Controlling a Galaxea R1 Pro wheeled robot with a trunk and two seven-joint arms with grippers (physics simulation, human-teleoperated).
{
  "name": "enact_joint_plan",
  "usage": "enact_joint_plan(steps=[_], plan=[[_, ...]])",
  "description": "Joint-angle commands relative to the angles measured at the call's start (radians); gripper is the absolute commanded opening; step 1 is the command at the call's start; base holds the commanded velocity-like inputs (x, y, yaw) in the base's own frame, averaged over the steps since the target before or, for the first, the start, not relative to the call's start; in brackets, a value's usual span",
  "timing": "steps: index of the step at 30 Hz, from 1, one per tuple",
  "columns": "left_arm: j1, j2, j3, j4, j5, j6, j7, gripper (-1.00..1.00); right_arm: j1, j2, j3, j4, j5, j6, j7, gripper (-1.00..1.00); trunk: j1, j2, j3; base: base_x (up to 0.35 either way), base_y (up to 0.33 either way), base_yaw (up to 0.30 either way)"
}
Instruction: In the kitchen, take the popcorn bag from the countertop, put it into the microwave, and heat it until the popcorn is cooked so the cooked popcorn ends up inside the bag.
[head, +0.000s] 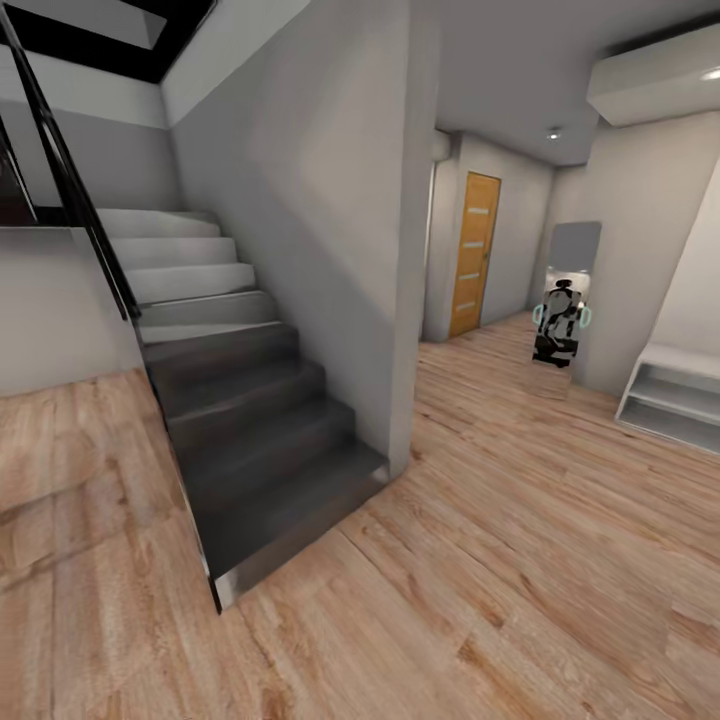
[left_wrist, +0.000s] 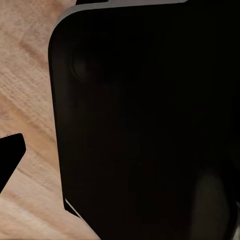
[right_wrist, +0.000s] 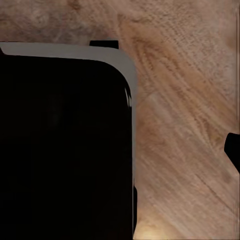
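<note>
Looking from the head camera, a hallway lies ahead: a dark grey staircase (head: 250, 420) climbs toward the upper left, with a black handrail (head: 70, 180) along its left side. A light wood floor (head: 520, 560) spreads across the foreground. Past the grey wall (head: 320, 200) beside the stairs stands an orange door (head: 474, 254), and nearer on the right a tall mirror (head: 568, 295) leans at the wall, reflecting the robot. A low white shelf unit (head: 675, 395) sits at the far right edge.

From the left wrist camera, a large black rounded body (left_wrist: 150, 125) hangs over wood flooring (left_wrist: 25, 75); whether the left hand is open or closed cannot be told.

From the right wrist camera, a black grey-edged body (right_wrist: 60, 150) sits above wood flooring (right_wrist: 185, 125); this hand's state cannot be told either.
</note>
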Motion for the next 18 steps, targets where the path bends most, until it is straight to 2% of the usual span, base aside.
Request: enact_joint_plan(steps=[1,13,18], plan=[[0.000,0.000,0.000,0.000,0.000,0.000,0.000,1.00,0.000,0.000,-0.002,0.000,0.000,-0.009,-0.007,1.00,0.000,0.000,-0.001,0.000,0.000,0.270],[0.000,0.000,0.000,0.000,0.000,0.000,0.000,1.00,0.000,0.008,-0.003,-0.001,0.001,-0.084,-0.078,1.00,0.000,0.000,-0.001,0.000,0.000,0.273],[-0.001,0.000,0.000,0.000,0.000,0.000,0.000,1.00,0.000,0.009,-0.003,-0.001,0.001,-0.084,-0.078,1.00,0.000,0.000,-0.001,0.000,0.000,0.266]])
